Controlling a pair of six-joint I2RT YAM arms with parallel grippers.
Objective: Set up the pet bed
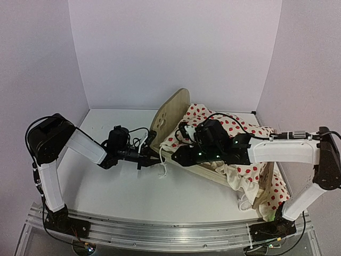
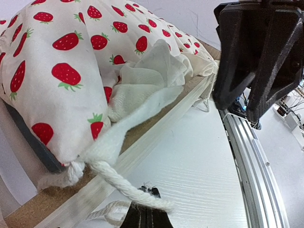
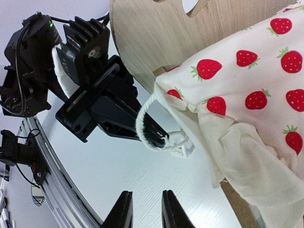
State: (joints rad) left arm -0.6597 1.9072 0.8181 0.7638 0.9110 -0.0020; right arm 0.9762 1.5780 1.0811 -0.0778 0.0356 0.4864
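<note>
The pet bed [image 1: 209, 172] is sitting on the white table [image 1: 122, 197], toward 3 o'clock from the middle of the overhead view. Its rounded headboard [image 1: 171, 114] with the paw cutout is standing at the bed's 10 o'clock end, and the frame is running away toward 4 o'clock. A strawberry-print cloth [image 1: 234, 128] is lying bunched over the bed and spilling off its 4 o'clock end, hiding most of what is inside the frame. A white cord [image 1: 162, 162] is coming out of the cloth's hem beside the headboard and hanging over the bed's side rail. The left gripper [image 1: 143, 156] is reaching in from 9 o'clock, its fingers pinched tight on a loop of that cord just outside the rail. The right gripper [image 1: 176, 156] is coming in from 3 o'clock across the bed and hovering just beside the left one. Its jaws are standing a little apart with nothing between them. In the right wrist view the cord [image 3: 142, 118] is curving from the cloth [image 3: 256, 95] down into the left gripper's tips [image 3: 159, 135], with the headboard [image 3: 142, 42] at 12 o'clock.
</note>
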